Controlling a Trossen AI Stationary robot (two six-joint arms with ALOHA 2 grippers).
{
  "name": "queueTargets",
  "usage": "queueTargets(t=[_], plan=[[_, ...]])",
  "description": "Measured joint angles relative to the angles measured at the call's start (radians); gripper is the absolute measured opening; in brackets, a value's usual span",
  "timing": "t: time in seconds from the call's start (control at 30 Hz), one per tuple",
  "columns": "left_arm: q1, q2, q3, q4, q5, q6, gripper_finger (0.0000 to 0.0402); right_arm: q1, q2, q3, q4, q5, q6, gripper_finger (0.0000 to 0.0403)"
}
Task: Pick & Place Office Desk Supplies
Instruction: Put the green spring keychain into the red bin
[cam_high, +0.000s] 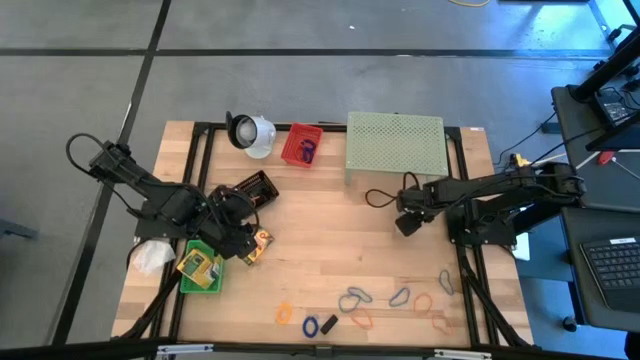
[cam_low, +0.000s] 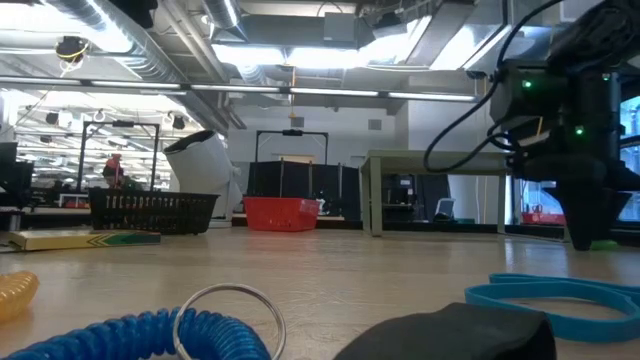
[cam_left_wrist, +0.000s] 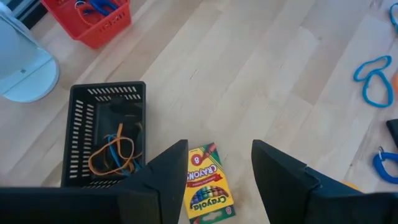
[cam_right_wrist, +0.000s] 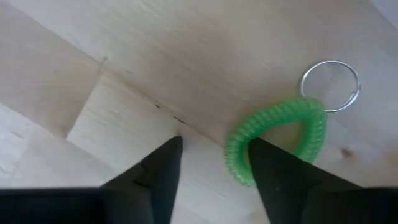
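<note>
A yellow-green crayon box (cam_left_wrist: 208, 183) lies flat on the wooden table (cam_high: 340, 250). My left gripper (cam_left_wrist: 217, 152) hovers open above it, beside the black basket (cam_left_wrist: 109, 143) that holds rubber bands. My right gripper (cam_right_wrist: 211, 146) points down, open, in front of the mesh stand (cam_high: 395, 145). It stands over a green coil loop (cam_right_wrist: 273, 118) with a metal ring (cam_right_wrist: 329, 86), which lies on the table. One side of the coil (cam_right_wrist: 236, 158) lies between the fingers, and one finger (cam_right_wrist: 280, 174) stands within the loop. My right gripper comes at the green coil loop from above, pointing down, with the coil's side (cam_right_wrist: 236, 158) between its two fingers. The coil lies flat on the table. I cannot tell whether a finger touches it.
A white cup-shaped object (cam_high: 250, 132) and a red basket (cam_high: 302, 145) stand at the far edge. A green basket (cam_high: 200, 268) with another crayon box sits near my left arm. Blue rubber bands (cam_high: 355, 298), orange bands (cam_high: 425, 302) and a blue coil (cam_high: 310, 325) lie along the near edge.
</note>
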Motion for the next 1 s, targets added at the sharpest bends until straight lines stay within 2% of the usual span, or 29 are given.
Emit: queueTargets(t=[0.23, 0.37, 0.6, 0.8, 1.0], plan=[[0.0, 0.0, 0.0, 0.001, -0.008, 0.0, 0.0171, 0.001, 0.001, 0.0, 0.014, -0.017, 0.024, 0.0072], [0.0, 0.0, 0.0, 0.0, -0.062, 0.019, 0.0171, 0.001, 0.002, 0.0, 0.017, -0.021, 0.024, 0.0016], [0.0, 0.0, 0.0, 0.0, -0.109, 0.082, 0.0171, 0.005, 0.0, 0.021, 0.008, -0.04, 0.017, 0.0014], [0.0, 0.003, -0.046, 0.019, -0.145, 0.183, 0.0171, 0.071, -0.011, 0.155, 0.019, -0.083, -0.027, 0.0011], [0.006, 0.003, -0.162, 0.186, -0.151, 0.286, 0.0185, 0.16, -0.011, 0.286, 0.213, -0.127, -0.089, 0.0011]])
